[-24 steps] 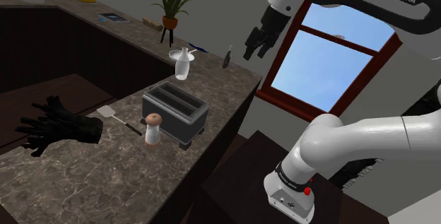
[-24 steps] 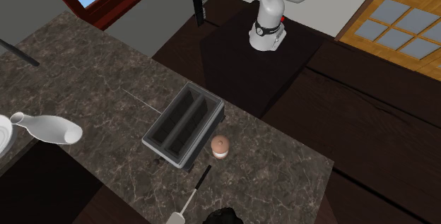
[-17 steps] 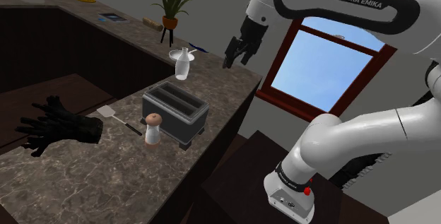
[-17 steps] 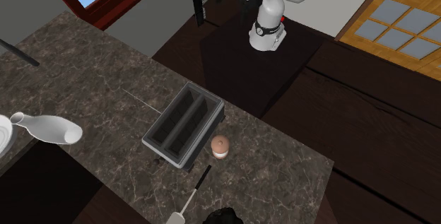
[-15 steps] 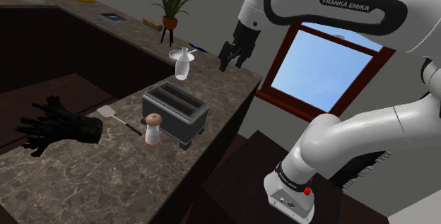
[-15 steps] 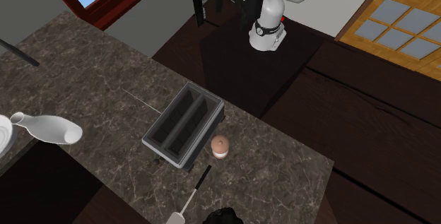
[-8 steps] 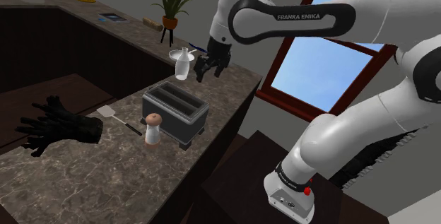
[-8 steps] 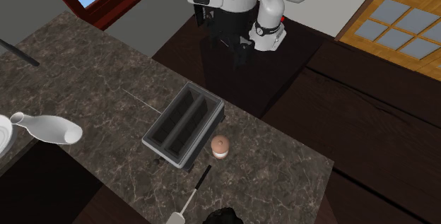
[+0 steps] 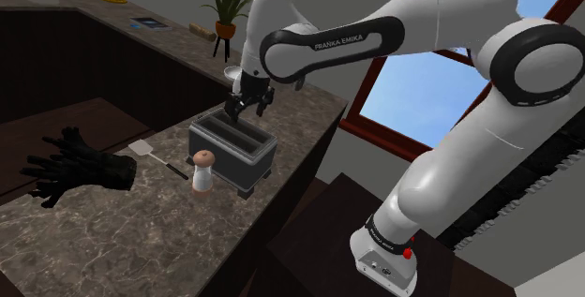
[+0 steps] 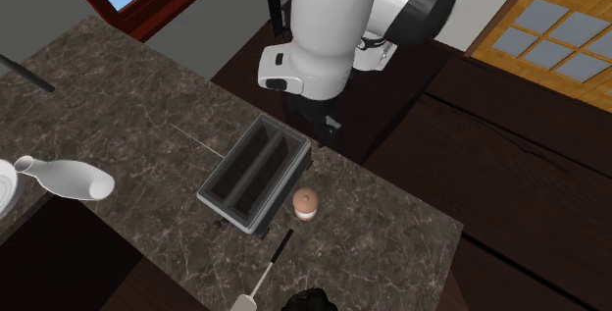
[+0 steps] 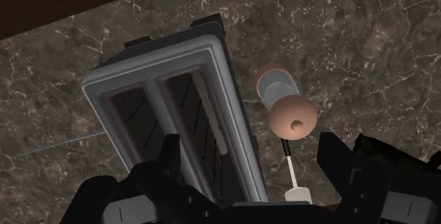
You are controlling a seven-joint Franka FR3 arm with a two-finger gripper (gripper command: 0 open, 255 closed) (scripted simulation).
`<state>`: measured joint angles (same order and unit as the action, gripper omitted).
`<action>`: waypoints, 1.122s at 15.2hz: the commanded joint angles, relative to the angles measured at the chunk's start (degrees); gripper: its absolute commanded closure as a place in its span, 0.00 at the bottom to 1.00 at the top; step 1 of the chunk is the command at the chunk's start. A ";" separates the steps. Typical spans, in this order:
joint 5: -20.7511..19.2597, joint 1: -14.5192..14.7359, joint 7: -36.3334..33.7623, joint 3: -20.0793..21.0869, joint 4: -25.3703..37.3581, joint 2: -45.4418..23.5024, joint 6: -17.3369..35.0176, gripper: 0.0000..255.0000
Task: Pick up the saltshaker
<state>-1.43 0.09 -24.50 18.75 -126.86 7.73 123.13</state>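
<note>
The saltshaker (image 9: 202,170) is a small white body with a rounded tan cap, standing upright on the dark marble counter (image 9: 122,234) against the near side of a grey two-slot toaster (image 9: 232,147). The second exterior view has the saltshaker (image 10: 306,204) beside the toaster (image 10: 253,174). My black gripper (image 9: 246,111) hangs open above the toaster's far end, a short way up and back from the shaker. In the wrist view the gripper (image 11: 249,155) stands wide open over the toaster (image 11: 169,109), with the saltshaker (image 11: 285,102) ahead of its right finger and nothing between the fingers.
A white spatula (image 9: 155,157) lies on the counter just behind the shaker, and a black glove-like shape (image 9: 80,169) lies further toward the shoulder view's left. A white bottle (image 10: 64,177) and a potted plant (image 9: 227,0) stand at the back. The counter's edge drops off beside the toaster.
The arm has swung down and toward the shoulder view's left, from in front of the window to just above the toaster. The fingers stay open. The saltshaker has not moved.
</note>
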 commanded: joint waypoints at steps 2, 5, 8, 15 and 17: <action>-3.26 0.24 -3.69 1.31 3.06 -7.09 2.81 0.00; -6.90 1.02 -7.27 1.82 7.09 -14.14 4.41 0.00; -10.47 2.42 -10.55 1.60 11.79 -21.24 5.32 0.00; -16.03 6.38 -15.31 -0.38 22.57 -35.17 5.92 0.00; -16.50 6.57 -15.68 -0.66 22.34 -36.10 7.04 0.00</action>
<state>-17.63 6.56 -39.96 18.26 -104.44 -27.81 129.56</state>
